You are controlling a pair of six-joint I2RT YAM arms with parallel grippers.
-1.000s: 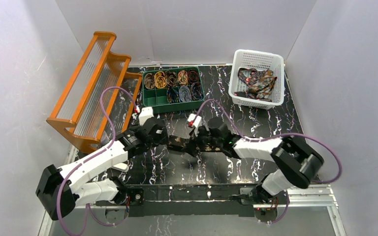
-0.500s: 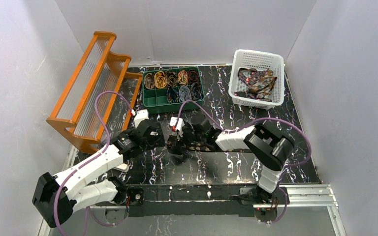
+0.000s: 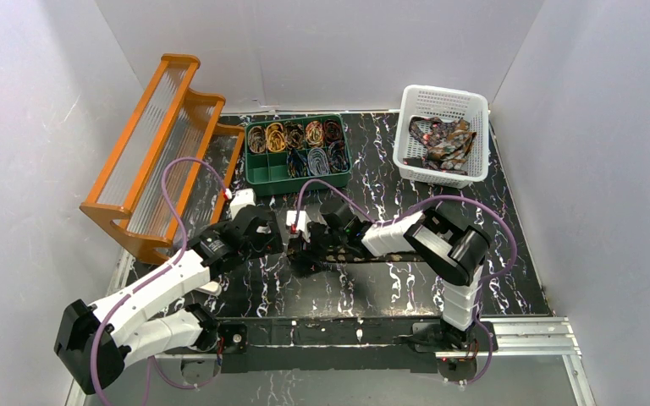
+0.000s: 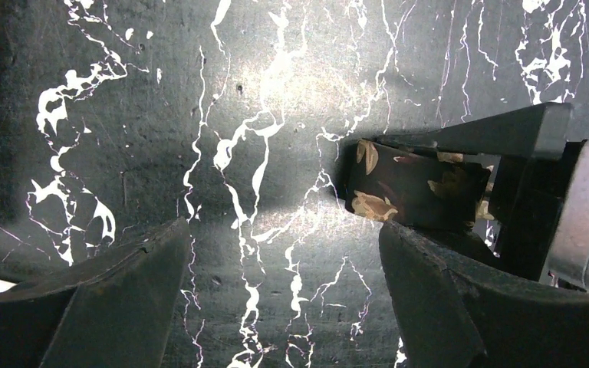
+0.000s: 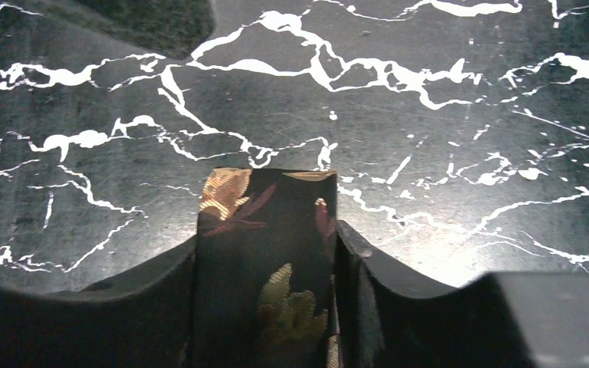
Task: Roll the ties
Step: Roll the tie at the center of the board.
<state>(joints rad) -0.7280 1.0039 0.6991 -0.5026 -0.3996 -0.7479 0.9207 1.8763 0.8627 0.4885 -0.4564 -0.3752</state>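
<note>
Dark brown fabric necktie (image 4: 406, 184) with tan leaves lies on the black marbled table (image 4: 199, 115), on the near side of the green compartment tray (image 3: 298, 148), between the closing fingers of the right gripper (image 5: 264, 253). That gripper has slid left toward the wide-open, empty left gripper (image 4: 284, 261), gathering the strip: rolling looks underway.

The left arm (image 3: 168, 275) and right arm (image 3: 393, 237) wear white shells over black joints. A purple cable (image 3: 172, 182) loops off each toward the metal rail (image 3: 347, 335) at their bases. Small white boxes (image 3: 241, 201) sit behind the left gripper (image 4: 280, 230) and right gripper (image 5: 264, 238), whose fingers (image 4: 115, 307) are matte black wedges.
</note>
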